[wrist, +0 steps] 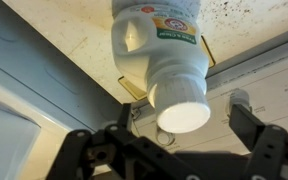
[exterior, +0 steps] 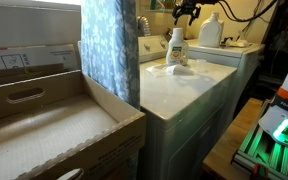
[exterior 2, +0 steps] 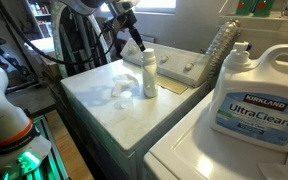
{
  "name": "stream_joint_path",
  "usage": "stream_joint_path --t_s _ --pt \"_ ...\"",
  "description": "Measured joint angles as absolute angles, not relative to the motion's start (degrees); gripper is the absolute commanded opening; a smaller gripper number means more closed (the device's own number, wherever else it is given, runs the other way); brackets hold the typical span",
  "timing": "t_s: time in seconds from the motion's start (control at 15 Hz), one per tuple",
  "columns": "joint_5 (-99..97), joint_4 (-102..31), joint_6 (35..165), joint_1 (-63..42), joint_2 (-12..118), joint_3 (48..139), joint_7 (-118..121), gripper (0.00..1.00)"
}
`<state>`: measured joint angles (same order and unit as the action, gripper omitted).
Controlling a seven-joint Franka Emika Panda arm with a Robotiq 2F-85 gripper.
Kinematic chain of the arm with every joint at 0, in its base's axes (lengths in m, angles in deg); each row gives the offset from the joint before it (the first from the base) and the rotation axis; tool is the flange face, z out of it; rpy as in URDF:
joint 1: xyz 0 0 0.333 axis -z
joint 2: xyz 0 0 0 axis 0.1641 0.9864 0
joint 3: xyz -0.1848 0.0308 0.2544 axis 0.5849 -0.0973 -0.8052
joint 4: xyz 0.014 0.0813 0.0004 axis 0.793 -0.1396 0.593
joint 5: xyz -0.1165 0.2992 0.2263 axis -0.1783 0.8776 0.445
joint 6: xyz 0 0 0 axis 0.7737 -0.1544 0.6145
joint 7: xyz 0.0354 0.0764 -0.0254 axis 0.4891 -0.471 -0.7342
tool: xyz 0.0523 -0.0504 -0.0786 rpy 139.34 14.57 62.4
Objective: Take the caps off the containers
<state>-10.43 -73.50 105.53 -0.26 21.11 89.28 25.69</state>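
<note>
White plastic bottle [wrist: 159,50], smooth round cap [wrist: 182,112], beneath wide-spread pincer [wrist: 160,125]

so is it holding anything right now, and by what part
Nothing is held. The gripper has its jaws open just above the cap of the smaller bottle, without touching it.
</note>
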Motion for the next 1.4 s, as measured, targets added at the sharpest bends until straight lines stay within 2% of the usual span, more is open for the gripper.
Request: stream_joint_path --t_s 0.47,0.6,0.73,0.87,0.93,1.4 --pt "-7.81 -69.01 106.18 -1.11 27.4 89.74 17.03 0.98" --pt "-7.79 -68.08 105.87 -1.25 28.79 89.8 15.91 0.84" --pt "-7.8 -67.39 105.37 -1.25 29.72 89.95 15.21 0.59" --pt "-7.86 -66.86 104.61 -1.23 30.18 90.43 14.72 0.43" --pt "-7.88 -66.61 104.12 -1.23 30.3 90.71 14.47 0.38" --pt "-7.87 -65.82 102.89 -1.3 30.53 90.91 14.39 0.38"
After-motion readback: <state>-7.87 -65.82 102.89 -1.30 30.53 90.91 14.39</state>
